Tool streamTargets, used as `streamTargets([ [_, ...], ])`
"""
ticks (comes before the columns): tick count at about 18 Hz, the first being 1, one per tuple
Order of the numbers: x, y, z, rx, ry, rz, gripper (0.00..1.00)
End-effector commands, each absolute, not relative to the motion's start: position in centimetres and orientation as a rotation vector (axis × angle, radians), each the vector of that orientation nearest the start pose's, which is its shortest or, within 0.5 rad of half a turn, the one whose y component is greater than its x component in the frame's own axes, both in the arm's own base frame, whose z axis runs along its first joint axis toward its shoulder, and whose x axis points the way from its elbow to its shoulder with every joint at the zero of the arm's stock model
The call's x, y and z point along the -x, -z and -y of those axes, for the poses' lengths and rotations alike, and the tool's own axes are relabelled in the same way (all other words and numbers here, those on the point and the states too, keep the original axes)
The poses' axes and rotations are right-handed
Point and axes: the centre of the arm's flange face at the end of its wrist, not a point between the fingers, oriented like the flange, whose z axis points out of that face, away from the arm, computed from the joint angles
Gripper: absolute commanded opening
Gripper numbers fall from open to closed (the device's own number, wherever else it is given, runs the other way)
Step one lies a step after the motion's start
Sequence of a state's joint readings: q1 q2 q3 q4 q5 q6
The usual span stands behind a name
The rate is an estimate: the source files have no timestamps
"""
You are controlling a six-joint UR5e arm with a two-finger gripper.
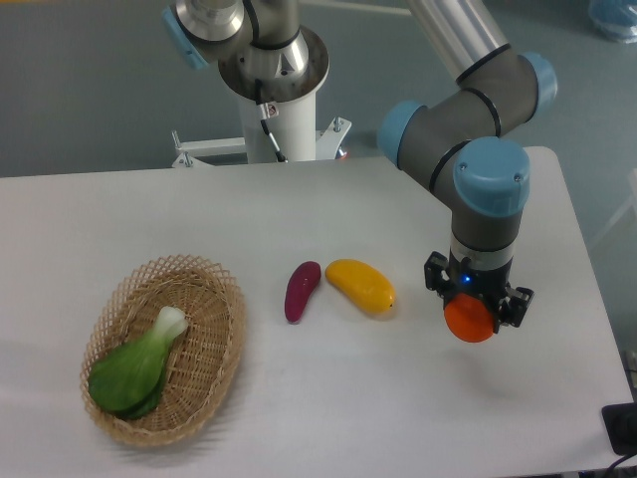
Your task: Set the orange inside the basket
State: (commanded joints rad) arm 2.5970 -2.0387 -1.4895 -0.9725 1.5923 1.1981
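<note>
The orange (469, 321) is a small round bright ball at the right of the table, directly under my gripper (474, 311), whose black fingers sit on either side of it and appear shut on it. The orange is lifted well off the table. The basket (221, 291), an oval of woven tan wicker, lies at the front left, well away from the gripper.
A green leafy vegetable (137, 366) lies inside the basket. A purple oblong vegetable (302, 290) and a yellow-orange mango-shaped fruit (361, 285) lie mid-table between basket and gripper. The arm's base (274, 95) stands at the back edge. The table's right edge is close.
</note>
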Motion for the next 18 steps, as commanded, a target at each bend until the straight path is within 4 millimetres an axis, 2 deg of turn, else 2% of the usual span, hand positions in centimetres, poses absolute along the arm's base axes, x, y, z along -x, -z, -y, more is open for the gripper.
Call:
streamTargets([
  [6, 50.9, -31.9, -46.3, 3.043, -0.309, -0.251, 0.54],
  [11, 49.8, -31.6, -47.0, 3.048, -0.291, -0.237, 0.53],
  [14, 48.2, -31.0, -48.8, 3.051, -0.285, -0.239, 0.53],
  [18, 44.7, -30.0, -51.8, 3.044, -0.273, -0.243, 0.53],
])
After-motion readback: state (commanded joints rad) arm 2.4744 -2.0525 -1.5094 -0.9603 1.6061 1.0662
